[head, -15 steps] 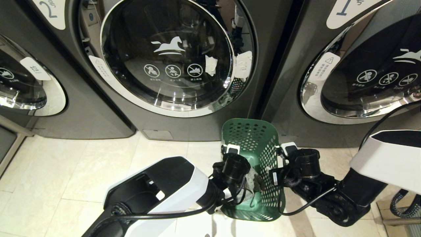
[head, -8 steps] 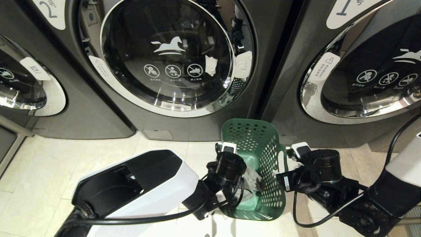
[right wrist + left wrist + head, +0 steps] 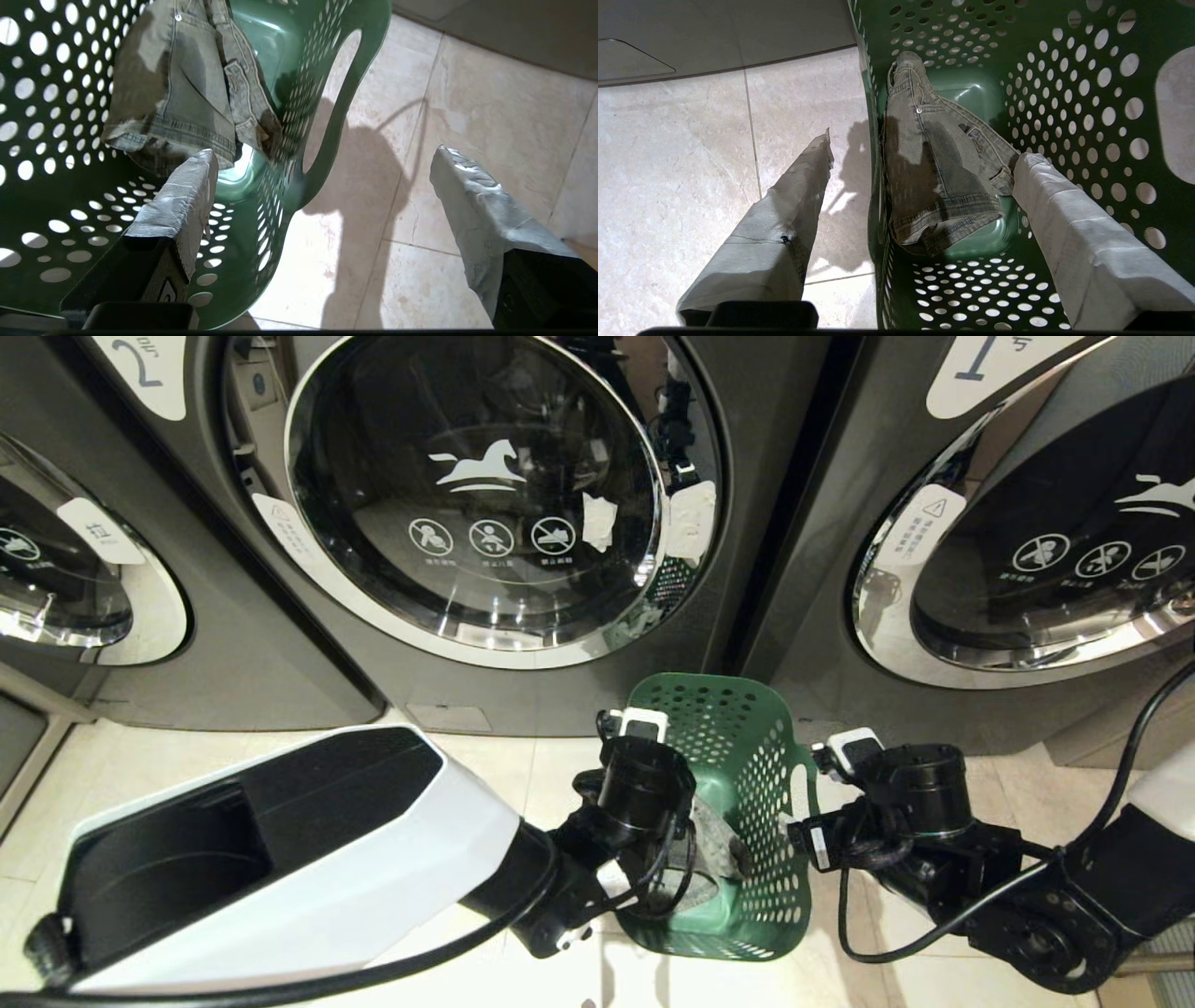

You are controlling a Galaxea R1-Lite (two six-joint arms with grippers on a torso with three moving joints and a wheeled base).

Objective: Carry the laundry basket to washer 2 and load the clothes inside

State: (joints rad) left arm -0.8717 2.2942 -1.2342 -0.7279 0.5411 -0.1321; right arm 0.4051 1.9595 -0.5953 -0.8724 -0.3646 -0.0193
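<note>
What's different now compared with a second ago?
Both grippers have opened wider and moved up and apart over the basket's sides: the left gripper straddles one wall with fingers wide, the right gripper straddles the other. The basket has stayed on the floor in front of washer 2, door shut, with the clothes inside.

Laundromat, by the look of it — I'm facing a row of identical dark grey front-loaders with chrome-rimmed glass doors, horse logos and pictogram warnings. Numbered labels: washer 2 point(image 3: 485, 504) ahead, washer 1 point(image 3: 1027, 532) on my right, a third point(image 3: 65, 579) on my left — pale tiled floor point(image 3: 233, 803) underneath.
</note>
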